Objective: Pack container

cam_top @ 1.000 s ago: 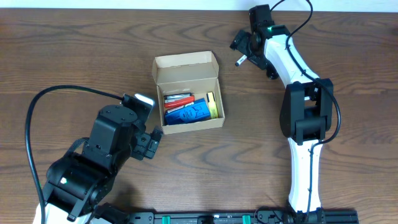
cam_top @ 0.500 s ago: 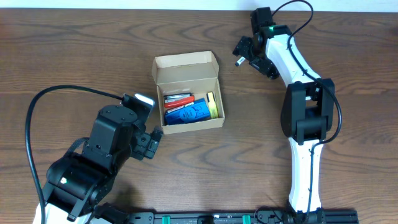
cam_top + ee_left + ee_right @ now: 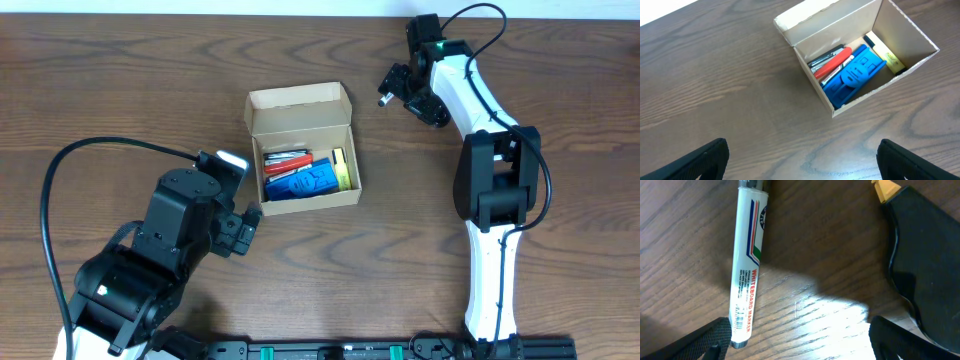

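Your box (image 3: 300,150) sits near the middle of the table (image 3: 120,70). Its flap (image 3: 298,97) is folded back toward the far edge, so the mouth stays open from above. Markers, a blue piece (image 3: 855,75) and a yellow piece (image 3: 885,55) already lie side by side on its floor.

Your left claw (image 3: 802,150) hangs low just beside the box's near-left corner. It is spread wide and grasps nothing, probably parked there so it doesn't block the opening.

Your right claw (image 3: 800,330) is well apart from the box, beyond its far-right corner. It is also released, with its fingers straddling a whiteboard marker (image 3: 747,265) that lies flat on the wood, close to one finger. That looks like the line-up for a pinch across the barrel. A black thing with a tan tip (image 3: 930,265) lies close by on the other side; you can't tell what it is. Take care that the closing fingers catch only the marker.
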Tool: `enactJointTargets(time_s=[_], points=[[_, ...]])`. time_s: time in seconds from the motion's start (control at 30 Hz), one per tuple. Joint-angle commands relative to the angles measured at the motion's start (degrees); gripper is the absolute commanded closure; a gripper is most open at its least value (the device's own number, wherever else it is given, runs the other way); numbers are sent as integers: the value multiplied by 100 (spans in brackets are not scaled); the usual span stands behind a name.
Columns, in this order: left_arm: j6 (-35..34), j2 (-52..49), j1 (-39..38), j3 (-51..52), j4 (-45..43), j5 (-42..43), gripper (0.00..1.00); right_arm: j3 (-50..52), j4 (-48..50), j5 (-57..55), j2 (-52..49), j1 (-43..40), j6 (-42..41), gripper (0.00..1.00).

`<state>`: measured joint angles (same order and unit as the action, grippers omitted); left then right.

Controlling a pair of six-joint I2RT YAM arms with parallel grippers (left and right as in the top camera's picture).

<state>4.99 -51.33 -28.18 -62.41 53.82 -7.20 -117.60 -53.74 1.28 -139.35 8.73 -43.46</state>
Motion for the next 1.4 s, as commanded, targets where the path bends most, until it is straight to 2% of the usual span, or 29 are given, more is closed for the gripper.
enactJointTargets(time_s=[0.0, 0.2, 0.37, 0.63, 0.83, 1.13, 1.37], points=[[101, -2, 4, -70, 17, 42, 5, -125, -9, -103, -57, -44, -15, 11], [101, -2, 4, -70, 17, 42, 5, -125, -179, -103, -57, -42, 50, 11], [101, -2, 4, -70, 17, 42, 5, -247, 98, 33, -57, 46, 240, 9], [101, -2, 4, -70, 17, 42, 5, -793, 1067, 26, -57, 420, 798, 7], [101, -2, 4, -70, 17, 42, 5, -776, 1751, 28, -286, 551, 581, 6], [101, -2, 4, -70, 17, 42, 5, -774, 1720, 9, -575, 476, 470, 4], [101, -2, 4, -70, 17, 42, 5, -774, 1296, 90, -667, 319, 323, 4]])
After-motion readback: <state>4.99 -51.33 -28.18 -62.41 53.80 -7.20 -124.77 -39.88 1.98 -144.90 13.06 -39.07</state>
